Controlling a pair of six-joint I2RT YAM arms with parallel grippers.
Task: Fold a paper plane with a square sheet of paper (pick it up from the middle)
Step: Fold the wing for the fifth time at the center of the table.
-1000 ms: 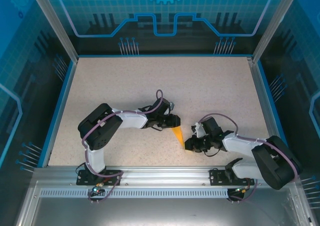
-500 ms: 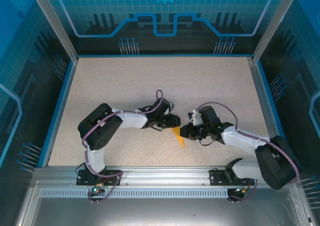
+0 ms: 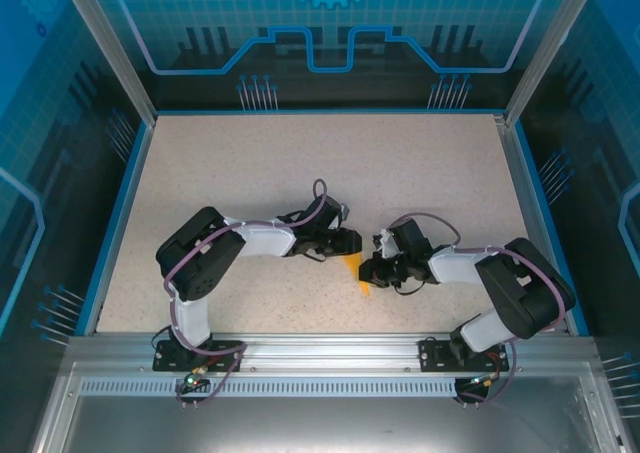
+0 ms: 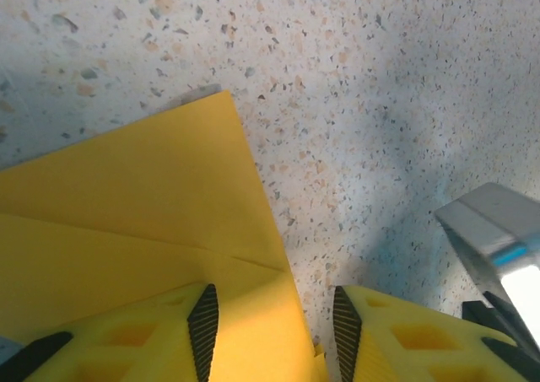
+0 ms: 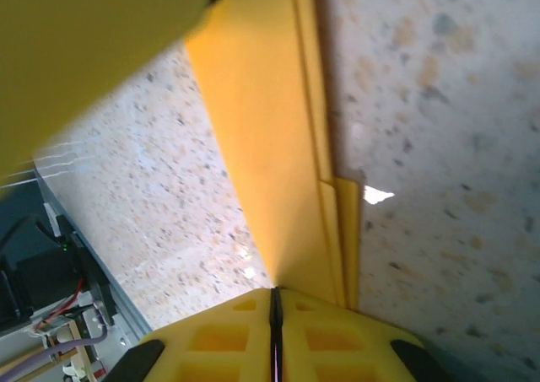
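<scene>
Mid-fold: my right end effector [image 5: 274, 302], at the paper's [image 5: 261, 146] 3 o'clock, is clamped on its fold; left end effector [image 4: 272, 319], 11 o'clock, half-open over it. Next: press crease flat.

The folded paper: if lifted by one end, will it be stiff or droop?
Probably light and thin: the folded paper lies flat. Its layers and crease should stiffen it somewhat, though a free tip may droop. Pushed, it would likely slide on the table.
</scene>
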